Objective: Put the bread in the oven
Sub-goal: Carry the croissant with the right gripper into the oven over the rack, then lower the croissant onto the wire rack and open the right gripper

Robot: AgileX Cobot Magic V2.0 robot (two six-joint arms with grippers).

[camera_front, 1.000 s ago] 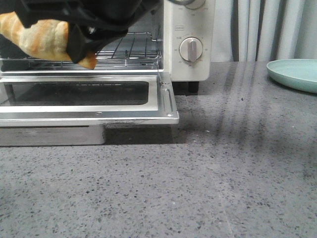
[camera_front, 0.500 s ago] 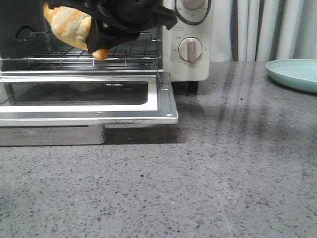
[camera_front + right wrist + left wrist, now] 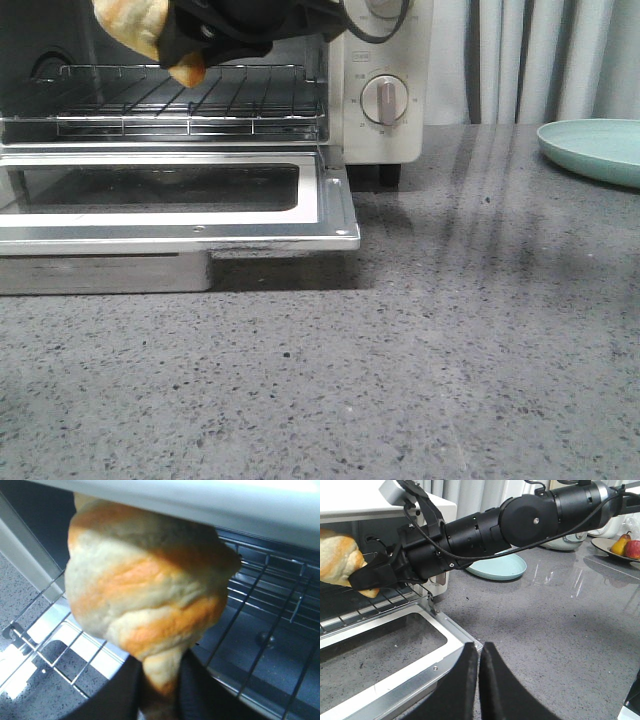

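The cream-white oven point(image 3: 385, 140) stands at the back left with its glass door point(image 3: 170, 195) folded down flat and its wire rack point(image 3: 190, 105) bare. My right gripper point(image 3: 195, 40) is shut on one tip of the bread point(image 3: 135, 20), a golden-orange roll with cream stripes, and holds it at the top of the oven's mouth, above the rack. The bread fills the right wrist view point(image 3: 145, 595), close under the oven's top edge. It also shows in the left wrist view point(image 3: 337, 560). My left gripper point(image 3: 480, 652) is shut and empty, out of the front view.
A pale teal plate point(image 3: 600, 148) lies at the right edge of the grey speckled counter point(image 3: 430, 340). A metal tray point(image 3: 105, 272) sits under the open door. A dish of fruit point(image 3: 622, 547) stands far back in the left wrist view.
My right gripper has lifted the bread and carried it deeper toward the oven's mouth; it is now higher, near the top of the opening. The left gripper's earlier position is not shown.
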